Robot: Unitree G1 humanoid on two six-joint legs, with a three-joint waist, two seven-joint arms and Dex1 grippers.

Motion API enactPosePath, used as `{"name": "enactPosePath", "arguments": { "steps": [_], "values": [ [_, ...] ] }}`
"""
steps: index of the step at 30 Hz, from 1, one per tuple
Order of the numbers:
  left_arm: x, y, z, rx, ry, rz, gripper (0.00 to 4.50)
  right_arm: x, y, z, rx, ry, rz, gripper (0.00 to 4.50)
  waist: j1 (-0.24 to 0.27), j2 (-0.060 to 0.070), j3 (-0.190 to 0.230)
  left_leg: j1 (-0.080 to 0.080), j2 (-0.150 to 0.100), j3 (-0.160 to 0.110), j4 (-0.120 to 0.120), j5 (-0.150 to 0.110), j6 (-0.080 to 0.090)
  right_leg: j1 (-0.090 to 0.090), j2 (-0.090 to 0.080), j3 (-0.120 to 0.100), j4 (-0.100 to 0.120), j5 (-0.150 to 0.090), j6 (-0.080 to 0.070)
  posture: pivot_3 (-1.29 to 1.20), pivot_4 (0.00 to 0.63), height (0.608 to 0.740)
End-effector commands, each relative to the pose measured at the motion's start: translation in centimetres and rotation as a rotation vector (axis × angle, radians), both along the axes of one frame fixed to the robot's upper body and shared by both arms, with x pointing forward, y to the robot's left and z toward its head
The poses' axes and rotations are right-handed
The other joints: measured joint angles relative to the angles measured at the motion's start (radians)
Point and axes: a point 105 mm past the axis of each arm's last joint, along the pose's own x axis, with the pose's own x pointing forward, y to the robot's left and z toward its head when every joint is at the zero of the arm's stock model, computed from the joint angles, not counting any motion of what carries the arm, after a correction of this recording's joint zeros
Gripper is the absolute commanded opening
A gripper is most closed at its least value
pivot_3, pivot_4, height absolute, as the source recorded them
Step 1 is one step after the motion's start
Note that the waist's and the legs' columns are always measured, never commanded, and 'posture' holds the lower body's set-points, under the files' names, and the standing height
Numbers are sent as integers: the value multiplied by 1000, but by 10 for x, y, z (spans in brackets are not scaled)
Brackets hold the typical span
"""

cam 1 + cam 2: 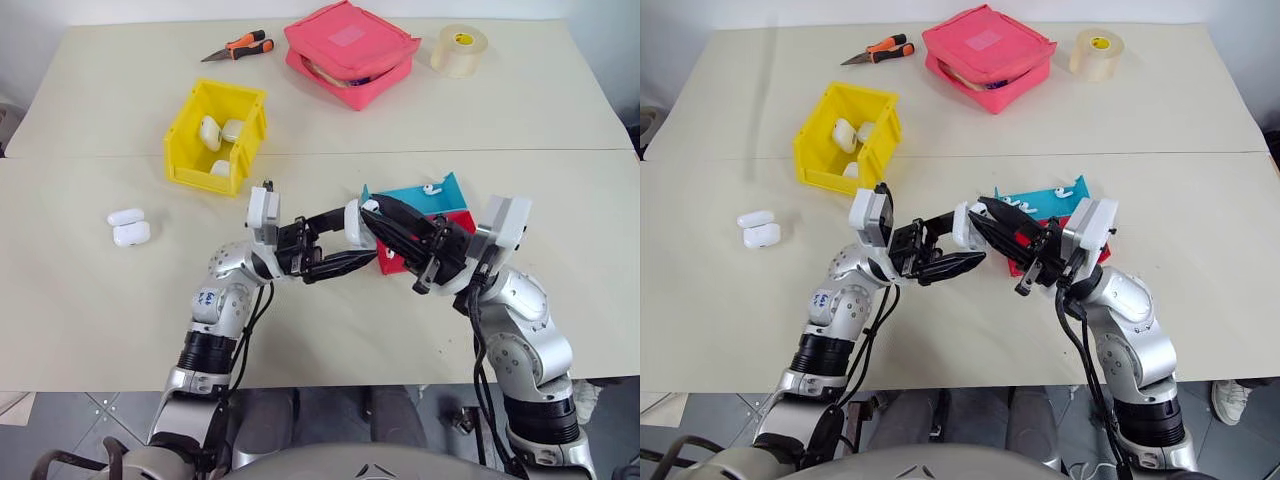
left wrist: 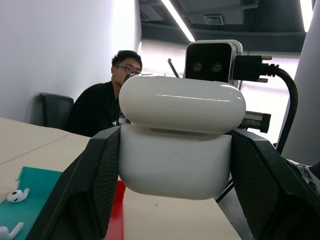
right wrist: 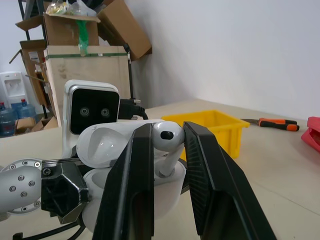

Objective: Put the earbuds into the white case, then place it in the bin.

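- White case (image 2: pixel 177 145), lid open, sits pinched in our left claw (image 1: pixel 335 262), near the yellow bin (image 1: pixel 180 150).
- Our right claw (image 3: pixel 167 165) pinches an earbud (image 3: pixel 165 137) over the case.

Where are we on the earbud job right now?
Done: three closed cases already lie in the yellow bin. In hand: the left gripper holds an open white case, and the right gripper is pushing an earbud into it. Left: earbuds still wait on the blue tray, then the lid must close and the case go in the bin. Two more cases sit on the table.
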Motion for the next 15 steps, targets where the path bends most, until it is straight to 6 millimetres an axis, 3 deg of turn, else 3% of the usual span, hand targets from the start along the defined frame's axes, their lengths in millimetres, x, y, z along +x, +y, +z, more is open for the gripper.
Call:
{"name": "enactPosePath", "arguments": {
  "steps": [1, 3, 15],
  "values": [
    [-5, -4, 23, -81, -83, -16, 2866, -3, -3, -16, -59, 90, 33, 505, 1, 0, 0, 0, 0, 0, 0, 0, 0, 0, 0, 0, 0, 0, 0, 0, 150, 740],
    [-4, -4, 24, -84, -86, -13, 2866, -3, -5, -17, -75, 101, 34, 505, 2, 0, 0, 0, 0, 0, 0, 0, 0, 0, 0, 0, 0, 0, 0, 0, 150, 740],
    [-6, -4, 21, -75, -88, -22, 2866, -3, -15, 2, -73, 62, 48, 4396, 4, 0, 0, 0, 0, 1, 0, 0, 0, 0, 0, 0, 0, 0, 0, 0, 150, 740]
  ]
}}
